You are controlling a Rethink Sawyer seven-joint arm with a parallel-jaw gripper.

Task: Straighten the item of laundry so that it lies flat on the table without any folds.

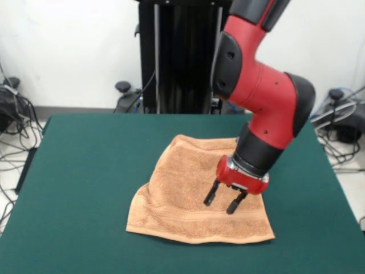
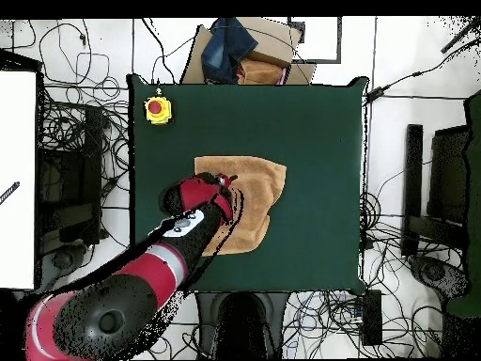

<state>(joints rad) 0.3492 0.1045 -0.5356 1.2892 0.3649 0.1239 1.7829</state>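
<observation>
Front camera sits low across the counter [image 1: 85,171], facing the arm, fairly close. Overhead camera looks straight down from high up. Both share the green counter top.

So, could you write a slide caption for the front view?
Sawyer gripper, fingers open, poised over a rumpled peach towel on the green table.

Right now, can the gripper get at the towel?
Probably yes. The gripper hangs with jaws open right over the towel, and nothing lies between them on the table.
</observation>
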